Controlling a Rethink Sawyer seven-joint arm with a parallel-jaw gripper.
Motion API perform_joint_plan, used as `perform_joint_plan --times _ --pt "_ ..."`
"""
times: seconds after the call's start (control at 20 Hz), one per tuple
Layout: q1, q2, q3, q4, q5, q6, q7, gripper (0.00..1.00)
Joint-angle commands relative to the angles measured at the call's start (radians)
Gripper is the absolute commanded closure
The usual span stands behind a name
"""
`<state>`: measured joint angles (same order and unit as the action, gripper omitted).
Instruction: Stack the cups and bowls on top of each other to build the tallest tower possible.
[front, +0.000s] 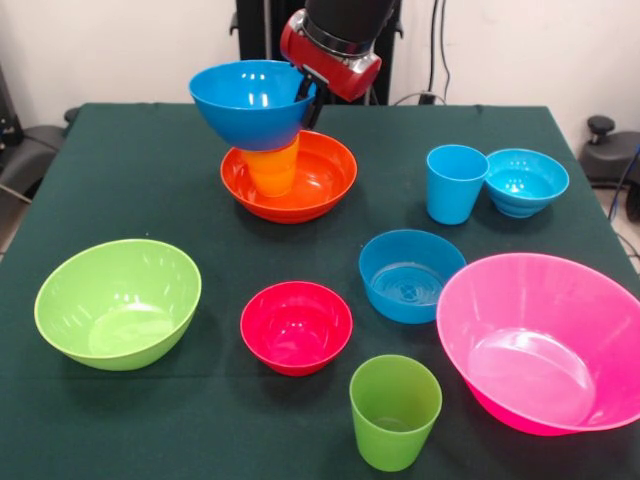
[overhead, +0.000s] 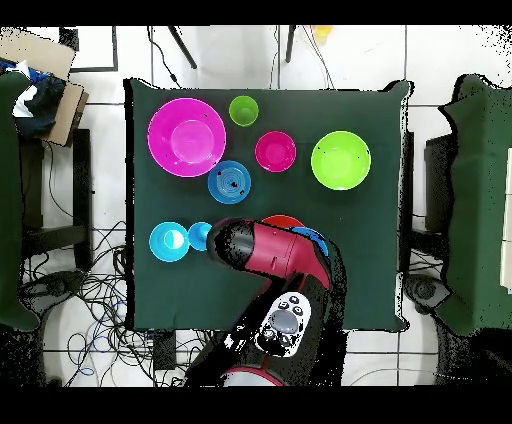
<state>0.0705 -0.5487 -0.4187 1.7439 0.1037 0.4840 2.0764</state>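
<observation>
Bowls and cups lie spread over the dark green table (front: 150, 170), and one of them, the large blue bowl (front: 252, 102), is up in the air at the jaws (front: 308, 95), tilted slightly, its rim at the jaws' side. The jaws appear to pinch that rim, though how wide they stand cannot be made out. Directly below the jaws, the blue bowl's base sits on or just over the mouth of the orange cup (front: 273, 168); whether they touch cannot be told. That cup stands upright inside the wide orange bowl (front: 320, 185), which rests on the table under the jaws. In the overhead view the red arm (overhead: 270, 255) hides nearly all of this; only slivers of the orange bowl (overhead: 284, 221) and the blue bowl (overhead: 314, 239) show past it.

In the front view, further out to the picture's right of the jaws, the light blue cup (front: 455, 183) stands upright, touching or just beside the small turquoise bowl (front: 524, 181). Nearer the camera than the jaws lie the medium blue bowl (front: 408, 275) and the small red bowl (front: 296, 326). Farthest from the jaws are the lime green bowl (front: 118, 303) at the picture's left, the green cup (front: 394, 411) at the near edge, and the large pink bowl (front: 545, 340) at the right, its rim overlapping the medium blue bowl's in the picture.
</observation>
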Motion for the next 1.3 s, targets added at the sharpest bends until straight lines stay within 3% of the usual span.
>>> perform_joint_plan --times 0.05,1.3 --pt "-0.015 0.029 0.077 -0.056 0.014 0.0 0.132 1.0" --pt "-0.012 0.017 0.073 -0.048 0.016 0.008 0.135 1.0"
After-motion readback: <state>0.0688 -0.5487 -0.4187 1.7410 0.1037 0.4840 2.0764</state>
